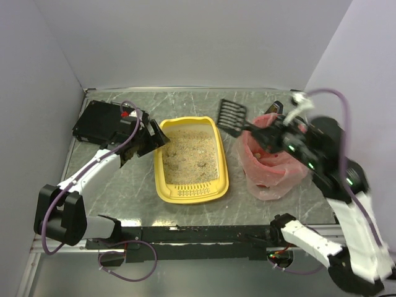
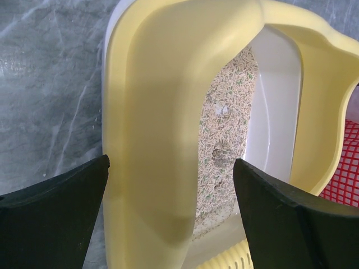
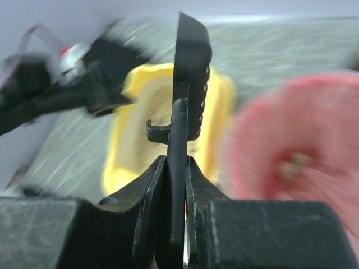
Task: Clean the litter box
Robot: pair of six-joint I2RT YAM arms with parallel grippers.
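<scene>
The yellow litter box [image 1: 162,177] with beige litter lies mid-table. My left gripper [image 1: 151,137] is at its far left corner, open. In the left wrist view its jaws [image 2: 171,213] straddle the box's yellow side wall [image 2: 151,140] without closing on it. Two small clumps [image 2: 222,152] lie in the litter. My right gripper [image 1: 272,133] is shut on the handle of a black slotted scoop [image 1: 230,116]. It holds the scoop in the air between the box's far right corner and the bin. In the blurred right wrist view the scoop [image 3: 190,73] stands edge-on between the shut jaws [image 3: 178,168].
A pink-red bag-lined round bin [image 1: 269,164] stands right of the litter box, with some clumps inside, and shows blurred in the right wrist view [image 3: 303,157]. A flat black box [image 1: 99,120] lies at the far left. White walls close in the table on three sides.
</scene>
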